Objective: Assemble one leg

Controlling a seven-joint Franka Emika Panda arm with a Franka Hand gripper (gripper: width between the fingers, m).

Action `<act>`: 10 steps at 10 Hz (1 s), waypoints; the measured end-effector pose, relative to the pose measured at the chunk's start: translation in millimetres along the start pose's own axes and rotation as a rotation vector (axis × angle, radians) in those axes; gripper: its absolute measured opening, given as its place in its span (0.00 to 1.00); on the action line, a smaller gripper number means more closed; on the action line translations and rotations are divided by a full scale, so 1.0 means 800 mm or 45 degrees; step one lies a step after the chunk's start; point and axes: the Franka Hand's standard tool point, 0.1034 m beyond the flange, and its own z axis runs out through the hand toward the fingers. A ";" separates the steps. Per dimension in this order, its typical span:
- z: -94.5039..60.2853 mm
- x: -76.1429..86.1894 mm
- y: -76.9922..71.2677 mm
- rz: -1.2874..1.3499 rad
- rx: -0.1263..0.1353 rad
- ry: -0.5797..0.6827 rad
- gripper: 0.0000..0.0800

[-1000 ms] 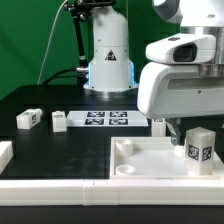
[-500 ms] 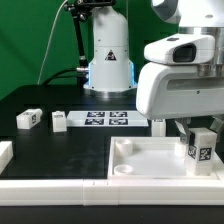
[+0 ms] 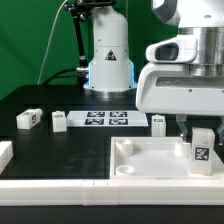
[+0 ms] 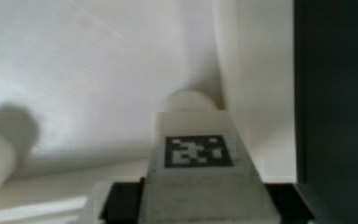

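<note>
Hand: the hand (image 3: 203, 128) hangs under the large white arm housing (image 3: 180, 85), at the exterior view's right. Its dark fingers (image 3: 186, 124) reach down to the top of one leg.
Hand state: grasping that leg. In the wrist view the leg (image 4: 199, 150) sits between the dark finger pads (image 4: 126, 197), with its tag facing the camera.
Held leg: the leg (image 3: 202, 150) stands upright, its black-and-white tag facing the exterior camera. Its lower end is inside the tray part, at the tray's corner on the exterior view's right. The raised front rim hides the foot, so contact with the tray floor cannot be told.
Tray part: the large white tray part (image 3: 140, 172) lies on the black surface (image 3: 30, 143), directly below the hand. The wrist view shows its white floor (image 4: 87, 80) and a raised wall beside the held leg.
Other legs: two more legs, one (image 3: 28, 119) and another (image 3: 59, 120), lie on the surface well to the exterior view's left of the tray part. A fourth (image 3: 158, 122) lies just behind the tray part.
Marker board: the marker board (image 3: 107, 119) lies flat on the surface behind the tray part, in front of the robot base (image 3: 108, 60).
</note>
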 end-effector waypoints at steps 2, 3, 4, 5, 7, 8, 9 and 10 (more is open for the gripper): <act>0.000 -0.002 0.001 0.391 0.041 0.032 0.36; 0.000 -0.001 0.002 0.587 0.066 0.037 0.36; 0.000 0.000 0.003 0.688 0.085 0.023 0.36; -0.001 0.001 0.003 0.765 0.090 0.016 0.36; -0.001 0.000 0.001 0.812 0.096 0.010 0.60; 0.000 0.000 0.001 0.747 0.093 0.011 0.60; 0.001 -0.004 -0.001 0.654 0.071 -0.008 0.74; 0.000 -0.003 -0.006 0.518 0.042 -0.034 0.80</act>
